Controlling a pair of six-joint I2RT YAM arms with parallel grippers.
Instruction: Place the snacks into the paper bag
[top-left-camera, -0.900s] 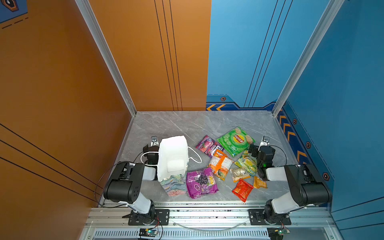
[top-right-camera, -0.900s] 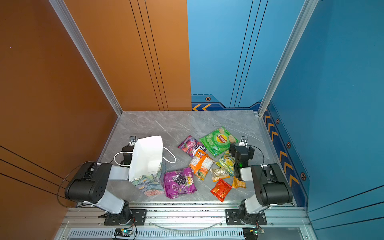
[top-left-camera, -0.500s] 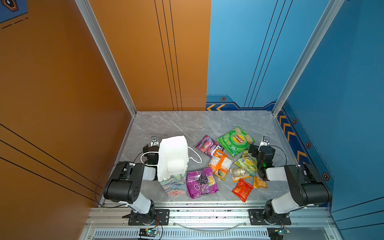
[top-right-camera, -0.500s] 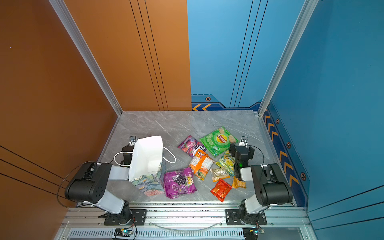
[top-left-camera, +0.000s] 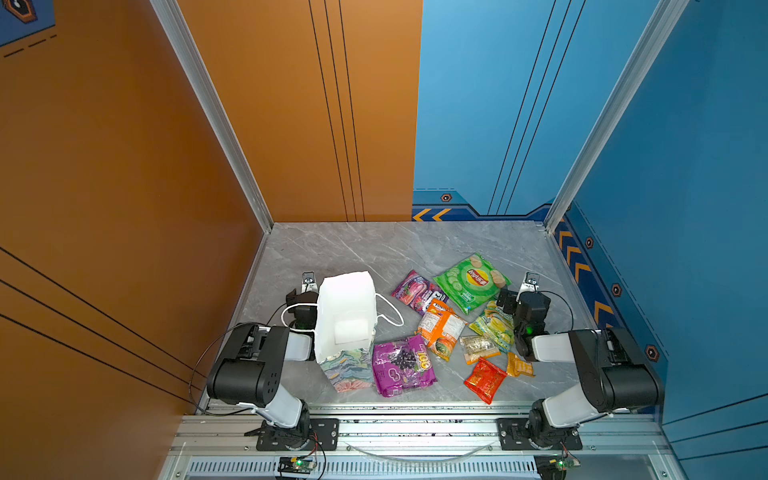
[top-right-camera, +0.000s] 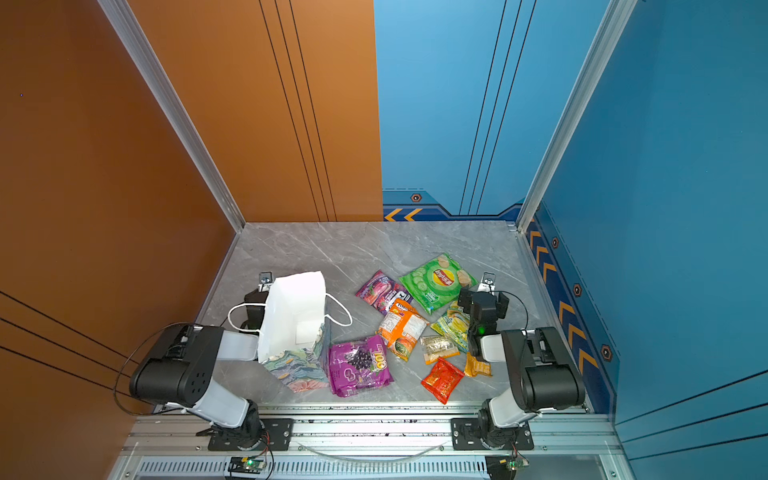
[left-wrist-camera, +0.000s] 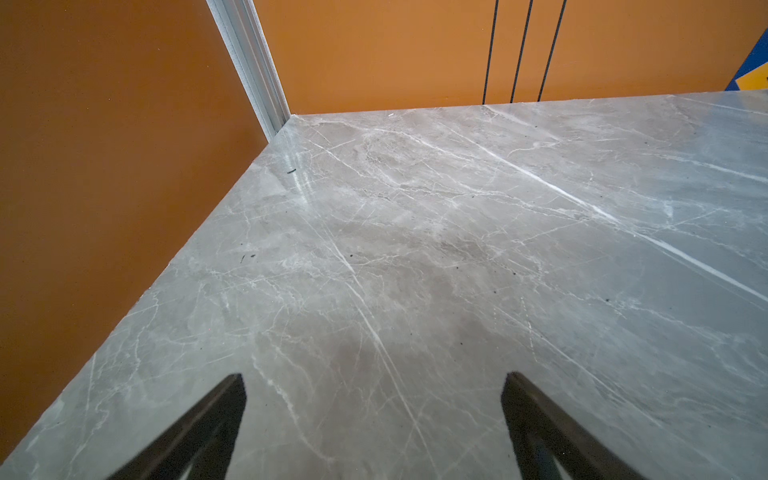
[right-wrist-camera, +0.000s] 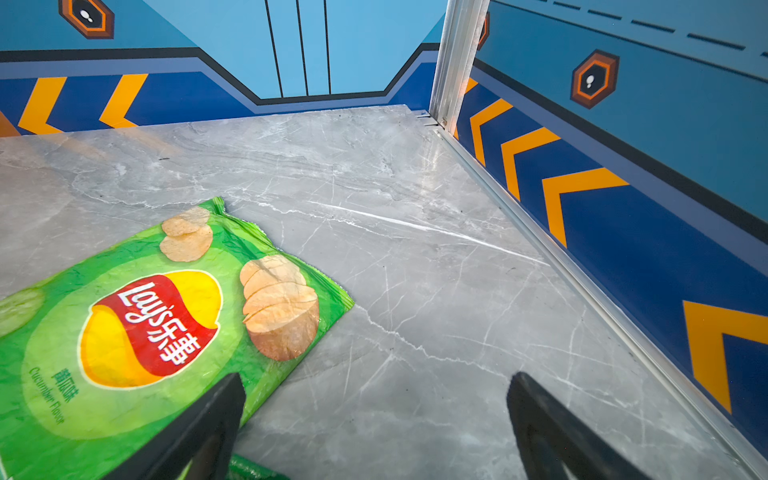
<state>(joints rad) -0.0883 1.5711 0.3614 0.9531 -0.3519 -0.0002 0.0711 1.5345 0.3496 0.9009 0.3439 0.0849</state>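
Two pincers, both spread wide and empty. The left pincer (left-wrist-camera: 374, 376) hangs low over bare table (left-wrist-camera: 415, 249) with nothing between its fingers. The right pincer (right-wrist-camera: 376, 376) is just as wide, with a corner of the Lay's (right-wrist-camera: 145, 324) under one finger and bare table under the other.

Out from the right pincer, the yellow-green pack (top-left-camera: 494, 326) lies beneath its wrist. Toward the other arm come the orange pack (top-left-camera: 440, 328), the purple Fox's (top-left-camera: 417, 291) and the tan pack (top-left-camera: 478, 348). Back toward this arm's base lie the small orange pack (top-left-camera: 519, 365) and the red pack (top-left-camera: 484, 379). Farthest off, the grape pack (top-left-camera: 402, 365) lies up against the foot of the bag (top-left-camera: 340, 299).

The bag stands upright with its mouth open, just beside the left pincer's wrist on the side facing the right arm. One cord handle (top-left-camera: 291, 316) loops toward that wrist; I cannot tell whether it touches. Only white paper shows inside.

Against the views of the past second, nothing has shifted: arms, packs and bag sit as they did. I judge the task is at its very start, with all eight packs I can count lying on the table. The right pincer looks best placed for a first pick, likely the Lay's. The tall, light bag may tip if a pack catches its rim.
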